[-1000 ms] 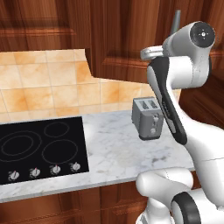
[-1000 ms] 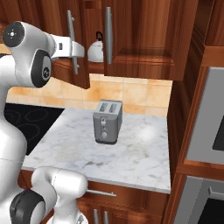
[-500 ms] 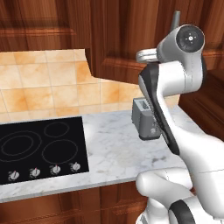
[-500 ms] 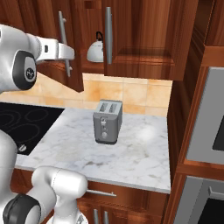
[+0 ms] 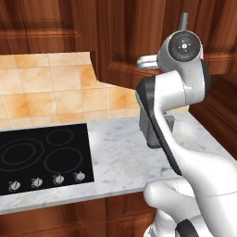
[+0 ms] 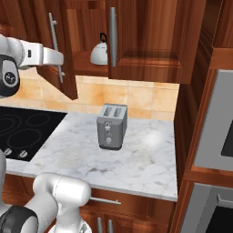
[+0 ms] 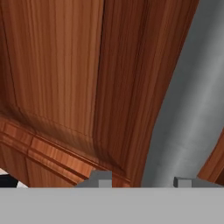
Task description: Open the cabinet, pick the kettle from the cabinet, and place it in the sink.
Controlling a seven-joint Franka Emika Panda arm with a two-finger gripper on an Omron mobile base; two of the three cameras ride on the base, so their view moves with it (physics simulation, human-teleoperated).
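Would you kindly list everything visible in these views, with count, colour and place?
cabinet: one, reddish-brown, on the wall above the counter, left door swung open
bar handles: two, silver, upright on the doors
kettle: one, white, on the shelf inside
toaster: one, grey, on the counter
counter: one, white marble
cooktop: one, black, left in the counter
backsplash: orange tiles
oven: one, grey, far right
gripper: one, grey tips either side of the open door's handle
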